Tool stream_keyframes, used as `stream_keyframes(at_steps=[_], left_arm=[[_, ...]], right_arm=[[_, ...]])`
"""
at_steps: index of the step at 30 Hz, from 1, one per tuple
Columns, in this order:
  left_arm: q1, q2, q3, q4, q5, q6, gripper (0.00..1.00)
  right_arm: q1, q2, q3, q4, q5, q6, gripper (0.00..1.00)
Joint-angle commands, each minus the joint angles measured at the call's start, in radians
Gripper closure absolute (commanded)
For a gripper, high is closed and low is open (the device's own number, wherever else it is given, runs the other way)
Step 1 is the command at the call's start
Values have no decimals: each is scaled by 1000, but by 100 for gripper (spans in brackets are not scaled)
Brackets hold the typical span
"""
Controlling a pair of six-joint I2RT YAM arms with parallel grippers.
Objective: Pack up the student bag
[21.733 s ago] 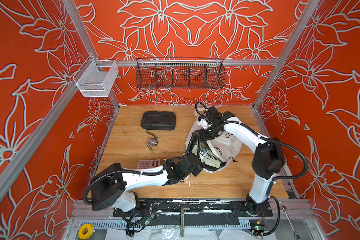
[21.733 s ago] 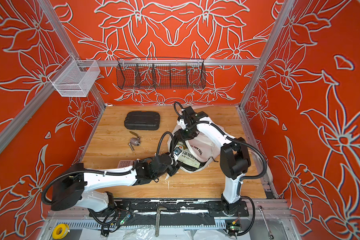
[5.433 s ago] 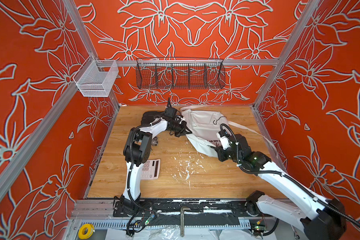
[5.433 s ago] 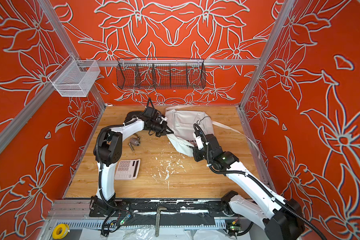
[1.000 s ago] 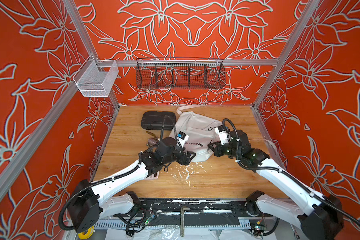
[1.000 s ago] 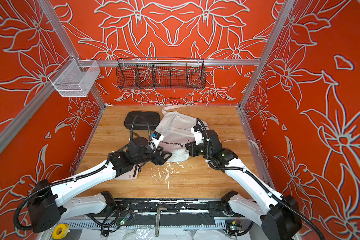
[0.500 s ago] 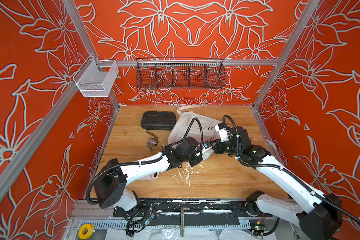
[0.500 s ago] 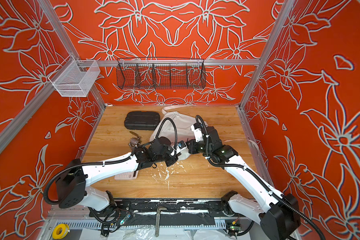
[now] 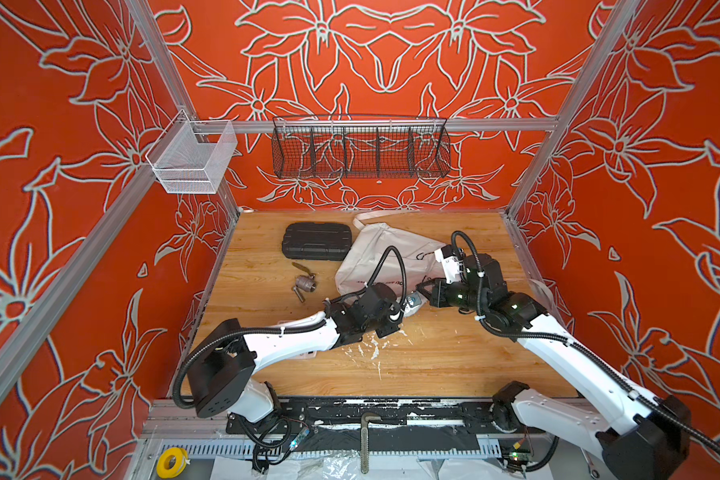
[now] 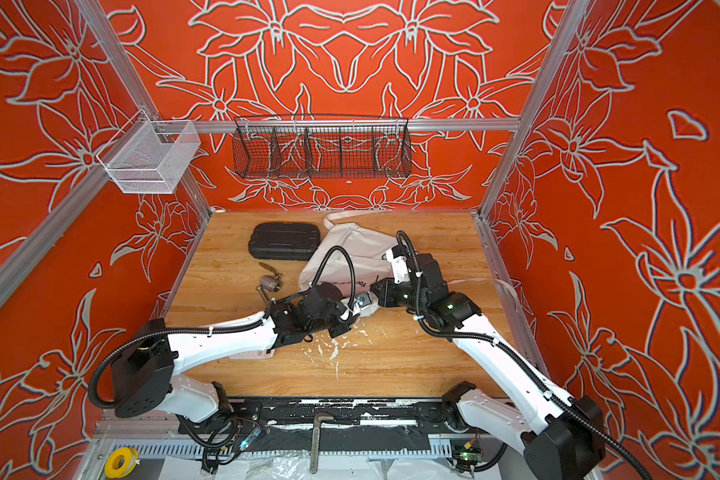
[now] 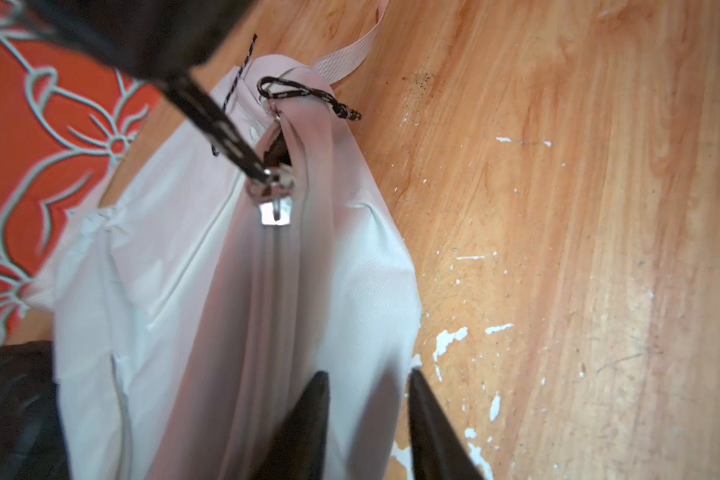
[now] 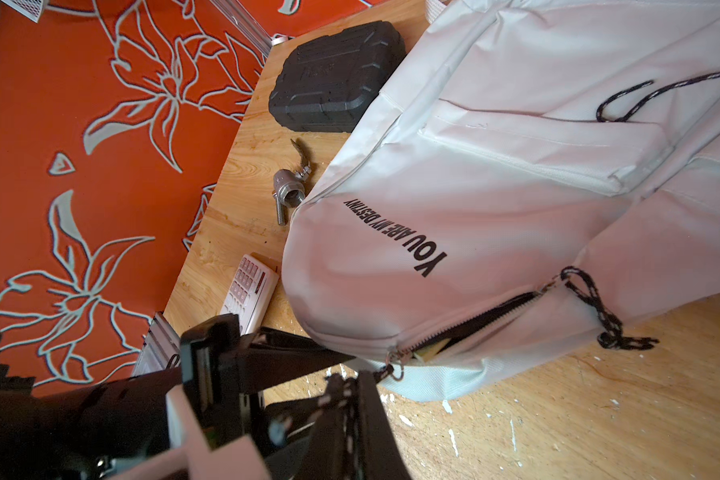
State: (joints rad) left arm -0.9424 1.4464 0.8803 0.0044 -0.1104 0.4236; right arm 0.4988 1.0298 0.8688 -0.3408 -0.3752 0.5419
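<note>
The student bag [image 9: 377,253] lies slumped on the desk [image 9: 433,361] toward the back, right of centre, beside the black case [image 9: 316,241]. Its printed face is up and its near corner sits between the two arms. The right gripper [image 12: 348,399] is closed on the black cord of the zipper pull [image 11: 225,129], which runs taut to the metal slider [image 11: 273,195]. The left gripper [image 11: 367,374] stands partly open, its fingers astride the fabric of the near corner; whether they press on the cloth cannot be determined. The zipper [image 12: 466,324] is part open, with a second cord pull [image 12: 591,307] at its far end. In my judgement the bag is light, soft and without stiffness. The shell will fold and drag across the wood rather than resist a pull, so the slider will likely travel only if the cloth just behind it is pinned. The corded pull and the seam next to the zipper look like the sound places to hold; the smooth panels would slip. Contents are largely hidden, with only a yellowish edge showing in the gap. In both top views the left arm covers the calculator [image 12: 250,286], and the fingertips crowd together there. The metal valve [image 9: 304,284] lies loose beside the bag.
</note>
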Motion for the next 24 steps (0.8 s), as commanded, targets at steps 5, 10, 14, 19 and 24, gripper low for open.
stream_keyframes(at_steps=[5,10,14,19,24], left_arm=[[-15,-132,-35,135,-174,209,48],[-7,-164,98,134,-207,321,36],[82,-189,268,35,-142,399,25],[175,-235,400,-19,-39,404,15],[198,-196,401,-162,16,414,15]], right_arm=[[1,-30,180,-97,-1,-71,100],[-1,32,408,-141,4,-158,100],[-7,180,726,-195,-29,-259,100],[-11,328,1001,-303,-41,-322,100],[-32,339,744,-196,-104,-210,100]])
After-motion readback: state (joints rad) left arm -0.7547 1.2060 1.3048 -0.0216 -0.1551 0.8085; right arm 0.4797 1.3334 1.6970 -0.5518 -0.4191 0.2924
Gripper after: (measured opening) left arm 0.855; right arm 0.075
